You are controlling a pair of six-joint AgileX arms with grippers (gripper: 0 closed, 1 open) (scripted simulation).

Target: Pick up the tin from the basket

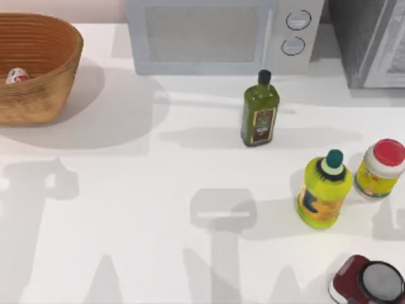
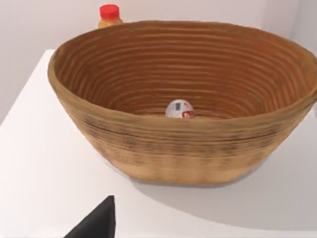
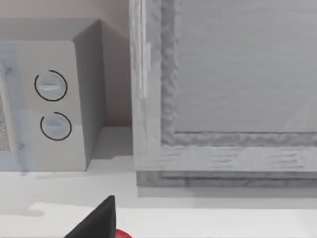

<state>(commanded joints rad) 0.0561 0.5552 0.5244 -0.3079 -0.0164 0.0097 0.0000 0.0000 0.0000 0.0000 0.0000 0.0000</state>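
Note:
The basket (image 1: 38, 95) is a large orange-brown wicker oval at the table's far left corner. Inside it, low against the wall, lies the tin (image 1: 17, 76), small and white with a red mark. The left wrist view looks into the basket (image 2: 188, 153) from just outside its near wall, and the tin (image 2: 179, 108) rests on the floor, half hidden by the rim. A dark part of my left gripper (image 2: 96, 223) sits at that view's edge, short of the basket. A dark part of my right gripper (image 3: 96, 220) faces the microwave and cabinet.
A microwave (image 1: 221, 35) and a grey cabinet (image 1: 373, 38) line the back. A green oil bottle (image 1: 259, 111) stands mid-table. A yellow bottle (image 1: 324, 190) and a red-lidded yellow jar (image 1: 380, 170) stand at the right, a red object (image 1: 368, 285) at the front right.

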